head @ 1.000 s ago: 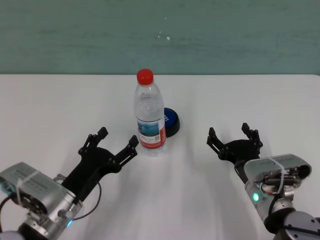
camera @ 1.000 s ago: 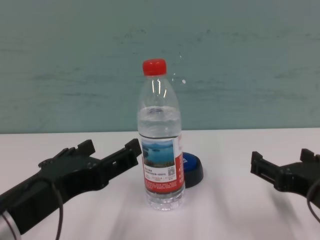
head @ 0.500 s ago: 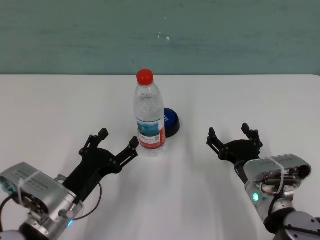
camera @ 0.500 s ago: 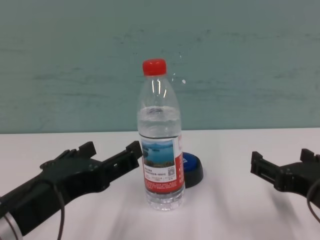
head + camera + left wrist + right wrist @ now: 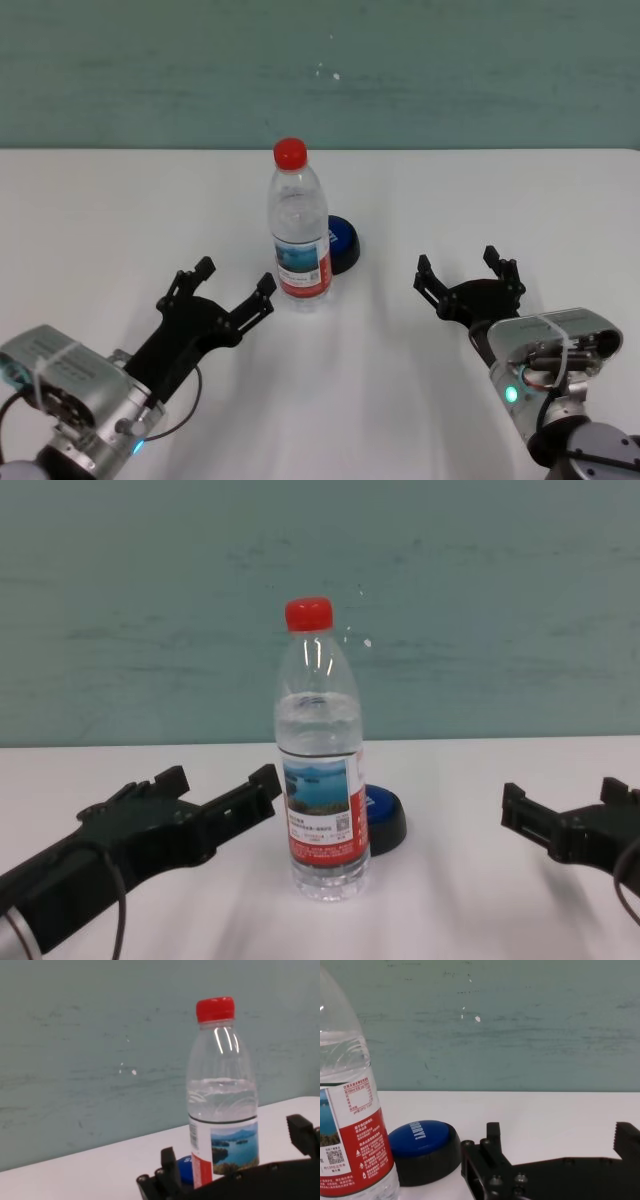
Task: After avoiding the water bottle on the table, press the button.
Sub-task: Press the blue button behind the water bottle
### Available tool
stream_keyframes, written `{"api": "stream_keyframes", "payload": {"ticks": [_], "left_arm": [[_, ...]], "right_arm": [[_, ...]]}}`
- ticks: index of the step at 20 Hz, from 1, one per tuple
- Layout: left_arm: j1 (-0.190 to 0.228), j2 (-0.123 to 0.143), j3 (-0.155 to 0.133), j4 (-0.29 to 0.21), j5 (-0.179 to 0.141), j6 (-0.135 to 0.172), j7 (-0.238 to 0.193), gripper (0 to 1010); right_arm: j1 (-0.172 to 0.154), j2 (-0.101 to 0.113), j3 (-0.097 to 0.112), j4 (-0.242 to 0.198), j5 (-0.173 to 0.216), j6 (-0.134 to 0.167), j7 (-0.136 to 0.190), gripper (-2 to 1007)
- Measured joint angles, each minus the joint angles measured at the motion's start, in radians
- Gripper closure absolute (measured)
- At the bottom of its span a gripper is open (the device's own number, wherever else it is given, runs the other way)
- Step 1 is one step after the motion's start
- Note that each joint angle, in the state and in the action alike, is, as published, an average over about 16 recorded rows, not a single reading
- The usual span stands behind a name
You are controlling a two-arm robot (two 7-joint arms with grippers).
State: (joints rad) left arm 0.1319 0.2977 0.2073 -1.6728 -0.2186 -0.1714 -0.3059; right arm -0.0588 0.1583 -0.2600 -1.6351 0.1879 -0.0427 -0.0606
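The water bottle (image 5: 300,235) stands upright mid-table, clear with a red cap and a lake label. It also shows in the chest view (image 5: 322,770). The blue button (image 5: 343,240) sits right behind it to the right, partly hidden by it in the chest view (image 5: 384,815). My left gripper (image 5: 236,275) is open and empty, its right fingertip close to the bottle's left side, apart from it. My right gripper (image 5: 457,260) is open and empty, to the right of the button. The right wrist view shows the button (image 5: 422,1137) beside the bottle (image 5: 345,1110).
The white table (image 5: 500,200) stretches wide around both grippers. A teal wall (image 5: 320,70) stands behind its far edge. The left wrist view shows the bottle (image 5: 222,1110) between my left fingers, with the button (image 5: 185,1170) behind it.
My left gripper has stayed still beside the bottle. The bottle, the button and my right gripper have not moved.
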Motion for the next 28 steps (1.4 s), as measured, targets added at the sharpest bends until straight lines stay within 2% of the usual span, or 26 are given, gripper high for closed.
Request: {"api": "stream_keyframes", "payload": {"ticks": [13,28], "left_arm": [[0.007,0.000,-0.018,-0.005,-0.010,-0.002,0.006,0],[-0.005,-0.011,-0.067,0.015,-0.011,-0.002,0.036,0]], "right_arm": [[0.000,0.000,0.000,0.000,0.000,0.000,0.000,1],[0.000,0.000,0.000,0.000,0.000,0.000,0.000,1]]}}
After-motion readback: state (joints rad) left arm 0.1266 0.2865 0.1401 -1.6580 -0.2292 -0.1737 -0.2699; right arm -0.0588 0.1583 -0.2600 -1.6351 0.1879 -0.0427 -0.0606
